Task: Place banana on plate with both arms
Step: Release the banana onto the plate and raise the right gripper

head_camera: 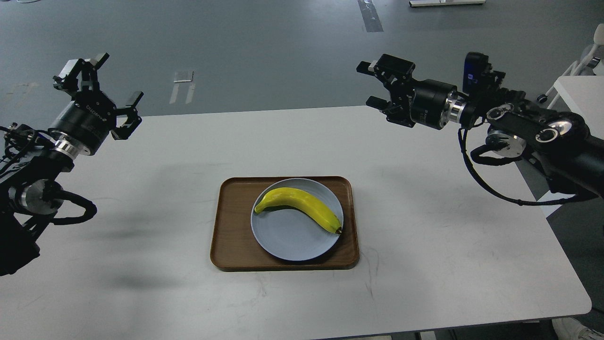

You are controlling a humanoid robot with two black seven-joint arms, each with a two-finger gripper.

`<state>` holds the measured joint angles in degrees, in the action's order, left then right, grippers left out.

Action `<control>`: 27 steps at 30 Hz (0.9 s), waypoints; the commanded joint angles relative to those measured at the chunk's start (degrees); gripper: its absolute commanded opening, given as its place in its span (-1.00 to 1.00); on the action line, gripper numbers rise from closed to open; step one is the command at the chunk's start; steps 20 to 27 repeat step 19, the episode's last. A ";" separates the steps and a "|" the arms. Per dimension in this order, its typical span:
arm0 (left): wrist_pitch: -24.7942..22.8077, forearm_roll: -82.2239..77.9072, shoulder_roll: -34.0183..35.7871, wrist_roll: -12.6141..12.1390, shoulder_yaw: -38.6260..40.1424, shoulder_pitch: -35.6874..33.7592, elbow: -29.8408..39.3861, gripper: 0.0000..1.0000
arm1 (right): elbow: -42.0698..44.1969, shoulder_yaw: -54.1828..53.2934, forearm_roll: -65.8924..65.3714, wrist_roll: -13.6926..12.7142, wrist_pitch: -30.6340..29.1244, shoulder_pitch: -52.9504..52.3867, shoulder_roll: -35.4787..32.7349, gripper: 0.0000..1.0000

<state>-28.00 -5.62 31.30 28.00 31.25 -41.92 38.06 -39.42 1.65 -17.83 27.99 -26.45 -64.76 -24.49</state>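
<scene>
The yellow banana [298,205] lies across the upper half of the pale blue-grey plate [288,236], free of both grippers. The plate sits on a brown wooden tray [231,226] at the middle of the white table. My left gripper [101,85] is open and empty, held high over the table's far left. My right gripper [377,85] is open and empty, raised over the table's back edge, right of the middle, well away from the banana.
The white table [424,264] spreads around the tray on all sides. A white chair or side table [578,80] stands beyond the right arm. Grey floor lies behind the table.
</scene>
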 commanded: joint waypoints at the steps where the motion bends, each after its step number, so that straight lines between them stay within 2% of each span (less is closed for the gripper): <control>1: 0.00 0.00 -0.89 0.00 -0.14 0.17 -0.09 0.96 | 0.30 -8.56 7.35 0.01 0.09 8.04 -2.66 0.98; 11: 0.00 -0.35 -5.55 0.00 -0.22 1.57 -0.53 0.96 | 0.04 -21.33 12.03 0.01 0.26 20.54 -1.18 0.98; 27: 0.00 -0.27 -7.31 0.00 -0.14 1.49 -0.88 0.96 | -0.05 -22.57 12.03 0.01 0.09 22.57 0.58 1.00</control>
